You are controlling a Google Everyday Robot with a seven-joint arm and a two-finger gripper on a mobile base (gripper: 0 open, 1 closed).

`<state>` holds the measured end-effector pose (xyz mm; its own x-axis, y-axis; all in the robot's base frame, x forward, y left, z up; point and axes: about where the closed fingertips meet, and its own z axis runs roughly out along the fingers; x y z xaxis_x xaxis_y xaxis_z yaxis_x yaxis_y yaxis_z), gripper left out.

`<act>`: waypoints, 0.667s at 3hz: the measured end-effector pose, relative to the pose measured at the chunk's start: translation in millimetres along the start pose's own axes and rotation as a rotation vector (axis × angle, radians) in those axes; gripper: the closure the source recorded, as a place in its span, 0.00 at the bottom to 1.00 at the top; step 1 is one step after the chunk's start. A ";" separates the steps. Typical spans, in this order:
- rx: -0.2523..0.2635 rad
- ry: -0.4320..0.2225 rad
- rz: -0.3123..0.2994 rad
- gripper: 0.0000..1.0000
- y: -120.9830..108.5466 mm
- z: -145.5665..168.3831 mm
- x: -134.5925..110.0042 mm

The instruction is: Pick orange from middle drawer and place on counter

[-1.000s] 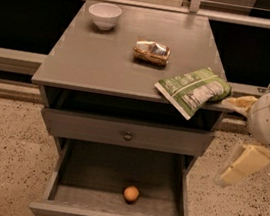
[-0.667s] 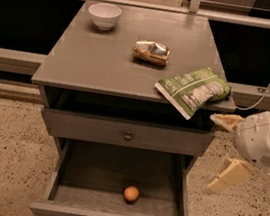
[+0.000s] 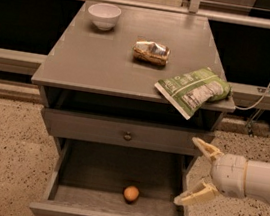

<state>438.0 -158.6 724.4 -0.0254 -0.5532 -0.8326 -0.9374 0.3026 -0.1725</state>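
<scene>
- Leftward and lower than a second ago, the hand (image 3: pixel 197 172) now sits at the right edge of the open middle drawer (image 3: pixel 90 171), lower right of the frame.
- Its fingers are spread wide and hold nothing.
- The orange (image 3: pixel 131 194) rests on the drawer floor near the front panel, lower centre, well apart from the hand.
- Best approach, I judge: clear the right side wall, come down over the fruit, and centre it between the fingers, since it may roll.
- On the counter (image 3: pixel 101 64), avoid the overhanging green bag (image 3: pixel 193 88).
</scene>
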 end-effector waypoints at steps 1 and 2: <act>-0.017 -0.020 -0.051 0.00 5.0 8.8 7.8; -0.035 -0.021 -0.001 0.00 4.6 35.5 28.7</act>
<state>445.3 -145.5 681.1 -0.0171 -0.5373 -0.8432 -0.9491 0.2740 -0.1553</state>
